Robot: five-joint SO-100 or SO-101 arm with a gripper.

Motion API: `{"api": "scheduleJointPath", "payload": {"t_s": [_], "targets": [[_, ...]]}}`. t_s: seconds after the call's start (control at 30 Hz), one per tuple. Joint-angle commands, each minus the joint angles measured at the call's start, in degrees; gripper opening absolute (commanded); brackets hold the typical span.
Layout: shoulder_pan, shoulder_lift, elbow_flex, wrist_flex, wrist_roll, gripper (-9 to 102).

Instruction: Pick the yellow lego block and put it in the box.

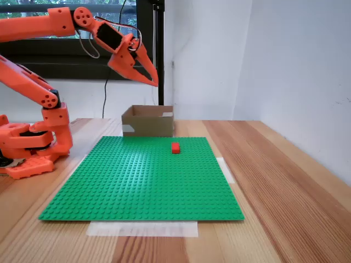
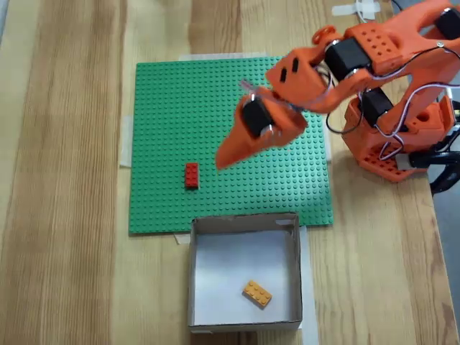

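The worktop (image 1: 285, 181) carries a green baseplate (image 2: 215, 144); at its far edge the box (image 2: 244, 316) holds the yellow lego block (image 2: 256, 293). The empty claw (image 1: 154, 81) hangs high, closed. Best retreat upward, clear of the red brick (image 2: 191, 175).

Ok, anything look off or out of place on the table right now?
Nothing stands out. The yellow block lies flat inside the box, at an angle to its walls. The red brick sits squarely on the green baseplate. The gripper hangs above the plate.
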Motion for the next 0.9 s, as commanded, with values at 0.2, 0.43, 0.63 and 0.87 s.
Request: {"api": "scheduleJointPath", "payload": {"t_s": [0.2,0.43,0.63,0.87], "targets": [[10.8,23.3,20.3,-5.8,-2.2,-1],[15.3,35.2,33.0,-7.7,-1.2,-1],[17.7,43.9,42.6,-5.7,1.0,-1],[20.1,45.5,46.8,-4.9,1.1,-1]]}}
